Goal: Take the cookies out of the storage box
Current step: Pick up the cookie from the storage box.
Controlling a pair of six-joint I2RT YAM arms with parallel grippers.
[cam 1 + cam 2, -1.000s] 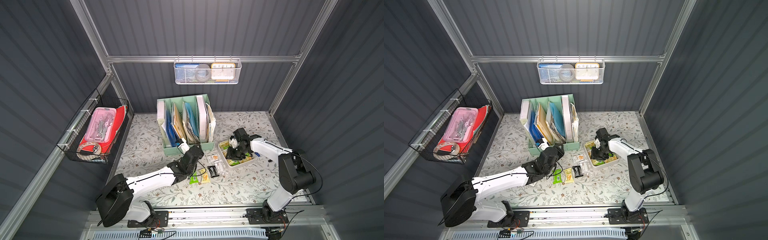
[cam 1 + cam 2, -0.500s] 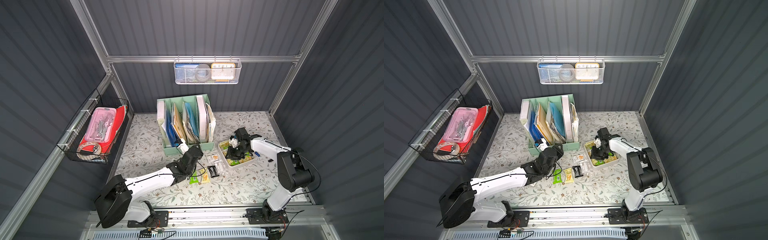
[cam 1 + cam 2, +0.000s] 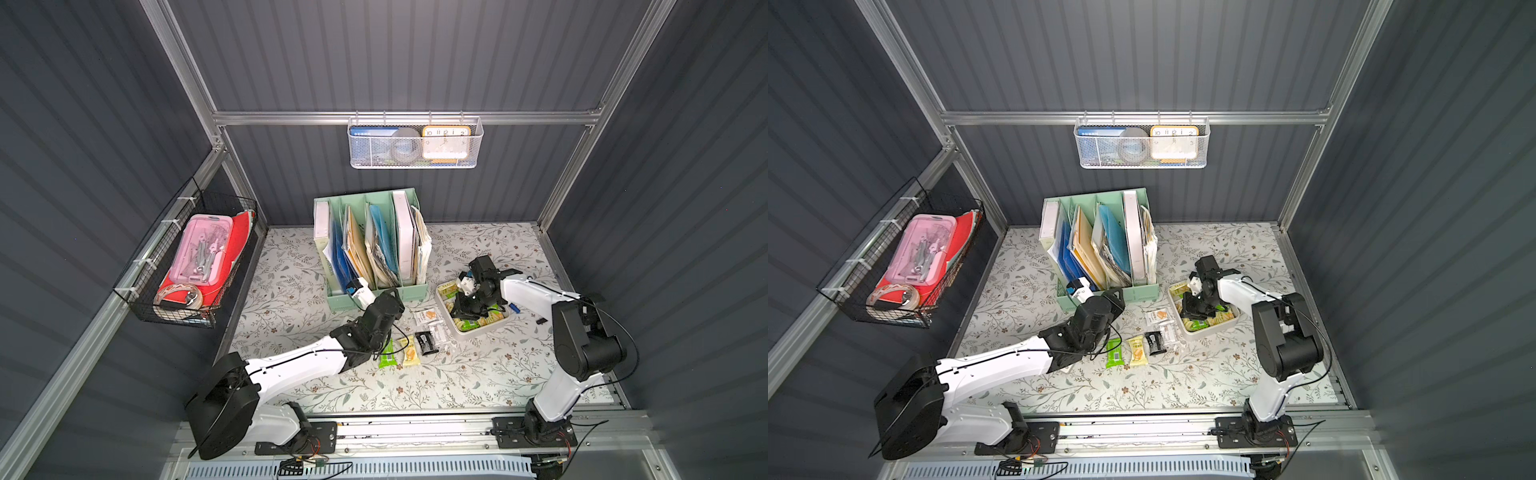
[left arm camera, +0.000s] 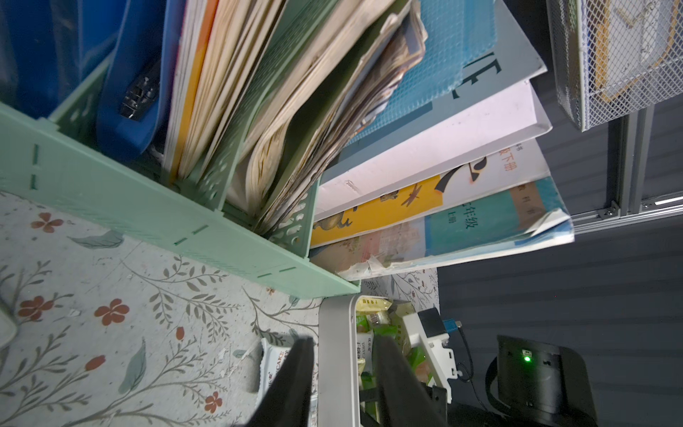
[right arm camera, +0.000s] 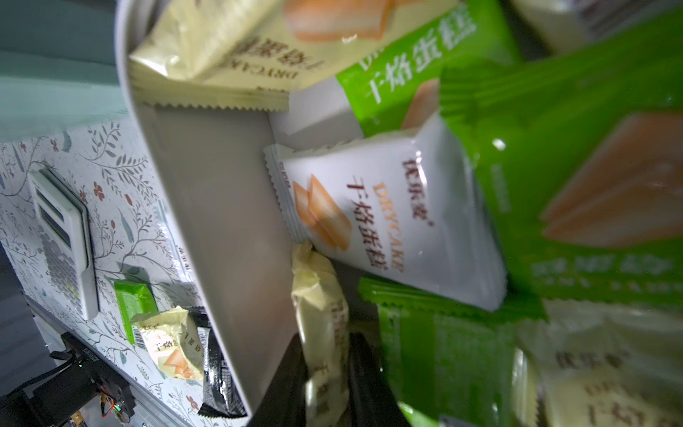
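Observation:
The storage box [image 3: 478, 333] [image 3: 1204, 332], a shallow white-grey tray, sits right of the file organiser and holds several cookies in green [image 5: 591, 185], white [image 5: 391, 218] and pale yellow wrappers. My right gripper [image 5: 325, 340] [image 3: 463, 309] reaches down into the box, shut on a pale yellow cookie [image 5: 321, 295] standing on edge by the box wall [image 5: 221, 222]. My left gripper [image 4: 343, 342] hangs in the air in front of the file organiser, away from the box, holding nothing. Green [image 3: 387, 354], yellow [image 3: 410, 353], black [image 3: 426, 343] and white [image 3: 428, 316] cookies lie on the table beside the box.
The mint green file organiser [image 3: 374, 249] [image 4: 148, 207], full of books, stands just behind my left gripper. A white calculator [image 5: 63, 240] lies on the floral table near the loose cookies. A white mesh basket [image 3: 415, 143] hangs on the back wall and a black wire basket [image 3: 187, 266] on the left wall.
My right gripper's jaws have closed onto the pale yellow cookie inside the box. Both arms have stayed almost where they were.

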